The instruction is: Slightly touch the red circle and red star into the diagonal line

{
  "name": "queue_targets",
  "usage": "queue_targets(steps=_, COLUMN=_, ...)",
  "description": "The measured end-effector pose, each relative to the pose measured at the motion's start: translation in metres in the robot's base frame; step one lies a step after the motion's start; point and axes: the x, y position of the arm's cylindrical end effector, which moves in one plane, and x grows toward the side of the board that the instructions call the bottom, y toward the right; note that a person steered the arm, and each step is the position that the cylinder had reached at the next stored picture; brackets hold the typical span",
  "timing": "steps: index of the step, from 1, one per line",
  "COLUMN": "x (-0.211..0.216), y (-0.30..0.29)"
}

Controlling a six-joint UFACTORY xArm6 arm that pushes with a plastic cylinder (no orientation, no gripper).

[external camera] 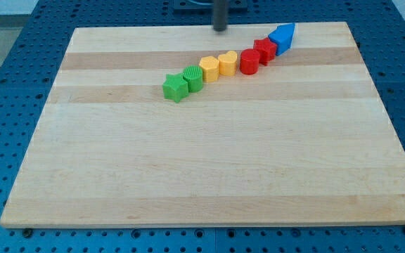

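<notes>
Several blocks lie in a diagonal row on the wooden board, rising from the view's left to the view's right. The red circle touches the red star on its upper right. Beyond the star is a blue triangle. Left of the circle come a yellow heart, a yellow hexagon, a green circle and a green star. My tip is at the board's top edge, above the yellow heart and up-left of the red circle, apart from all blocks.
The board rests on a blue perforated table. The rod comes down from the view's top centre.
</notes>
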Motion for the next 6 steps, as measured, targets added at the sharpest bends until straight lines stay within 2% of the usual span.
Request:
queue_targets(steps=1, x=0.053, y=-0.1)
queue_targets(steps=2, x=0.136, y=-0.173)
queue_targets(steps=3, x=0.233, y=-0.167)
queue_targets(steps=4, x=0.301, y=-0.123)
queue_targets(steps=5, x=0.301, y=-0.007)
queue_targets(steps=6, x=0.26, y=0.101)
